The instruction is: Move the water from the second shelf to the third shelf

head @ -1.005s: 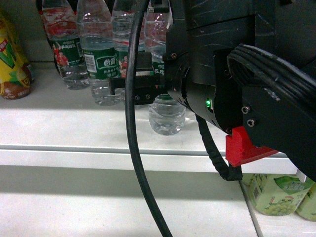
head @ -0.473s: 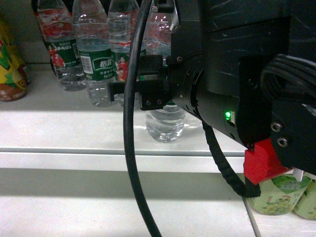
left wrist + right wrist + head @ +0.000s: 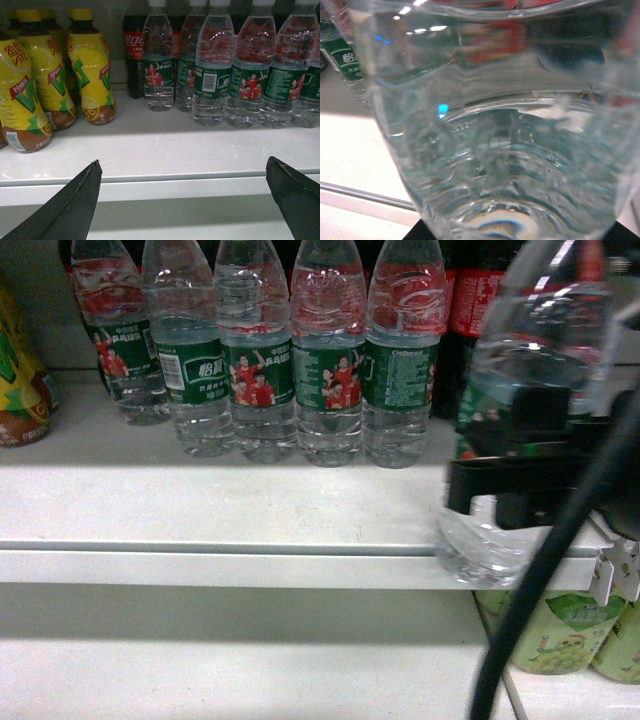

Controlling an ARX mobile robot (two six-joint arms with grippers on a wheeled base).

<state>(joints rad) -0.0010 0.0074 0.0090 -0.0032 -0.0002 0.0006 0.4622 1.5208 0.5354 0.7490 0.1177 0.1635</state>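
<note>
Your right end effector (image 3: 520, 475) is clamped on the water (image 3: 530, 370) and has pulled it off the shelf (image 3: 200, 510); your left end effector (image 3: 185, 200) is apart

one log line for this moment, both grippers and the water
right gripper: shut on water bottle, clear of shelf front | left gripper: open, empty, facing shelf | stage: bottle lifted out, not yet placed
</note>
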